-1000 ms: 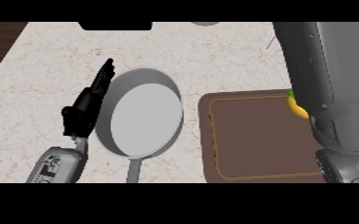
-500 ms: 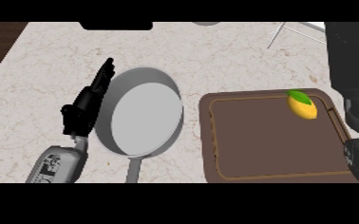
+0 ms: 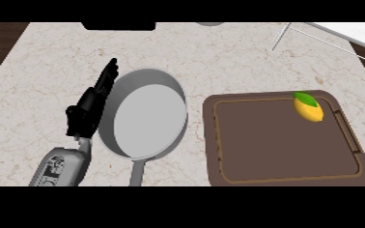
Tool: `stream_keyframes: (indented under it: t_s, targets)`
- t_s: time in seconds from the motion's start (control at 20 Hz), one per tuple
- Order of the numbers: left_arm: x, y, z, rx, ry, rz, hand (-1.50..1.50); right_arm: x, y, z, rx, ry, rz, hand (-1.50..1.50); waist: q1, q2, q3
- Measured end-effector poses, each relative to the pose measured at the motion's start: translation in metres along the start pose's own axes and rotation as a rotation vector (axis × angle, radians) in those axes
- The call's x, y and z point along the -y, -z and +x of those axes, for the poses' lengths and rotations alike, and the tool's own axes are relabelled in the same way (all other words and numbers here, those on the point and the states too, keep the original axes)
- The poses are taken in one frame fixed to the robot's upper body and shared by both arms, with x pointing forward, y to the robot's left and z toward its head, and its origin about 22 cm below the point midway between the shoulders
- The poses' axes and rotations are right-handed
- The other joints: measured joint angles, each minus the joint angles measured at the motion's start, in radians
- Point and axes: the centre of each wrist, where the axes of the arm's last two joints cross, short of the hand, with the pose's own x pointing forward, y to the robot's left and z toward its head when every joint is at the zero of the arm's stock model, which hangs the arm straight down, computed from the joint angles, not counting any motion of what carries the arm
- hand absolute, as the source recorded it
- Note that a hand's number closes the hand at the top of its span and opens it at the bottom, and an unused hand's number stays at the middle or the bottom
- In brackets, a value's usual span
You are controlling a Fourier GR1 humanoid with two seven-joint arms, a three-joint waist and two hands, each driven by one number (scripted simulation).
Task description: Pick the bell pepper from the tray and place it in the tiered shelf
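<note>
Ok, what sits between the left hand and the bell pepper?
Head view: the grey pan, then a strip of counter, then bare tray floor.

The black left hand (image 3: 89,108) with slim fingers joins a rounded grey forearm (image 3: 63,166) bearing dark markings.

On the table (image 3: 235,58) we found a pan (image 3: 145,116) left of centre, its handle pointing toward the near edge. The left robot hand (image 3: 89,106) lay just beside the pan's left rim. Right of the pan sat the tray (image 3: 211,140), with the bell pepper (image 3: 309,108) in its far right corner.
</note>
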Motion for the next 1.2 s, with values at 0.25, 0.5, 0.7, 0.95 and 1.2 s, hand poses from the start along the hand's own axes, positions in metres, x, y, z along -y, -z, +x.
stream_keyframes:
  t_s: [0.25,0.5,0.7,0.95,1.2]
  targets:
    - [0.001,0.000,0.003,0.006,-0.001,-0.008,0.00,-0.013,0.017,-0.015,0.003,-0.055,-0.029,1.50,0.006,0.003,-0.002]
    - [0.002,0.002,0.003,0.008,-0.004,-0.009,0.00,-0.032,0.027,-0.032,0.068,-0.114,-0.059,1.50,0.011,0.006,-0.001]
    - [0.003,0.006,0.004,0.005,-0.005,-0.016,0.00,-0.045,0.039,-0.052,0.074,-0.111,-0.082,1.50,0.017,0.009,0.000]
    - [0.000,0.005,0.004,0.013,-0.005,-0.018,0.00,-0.048,0.049,-0.066,0.034,0.085,-0.112,1.50,0.022,0.012,0.000]
    - [0.005,0.007,0.009,0.008,-0.006,-0.018,0.00,-0.060,0.057,-0.088,0.021,0.175,-0.121,1.50,0.021,0.012,-0.001]
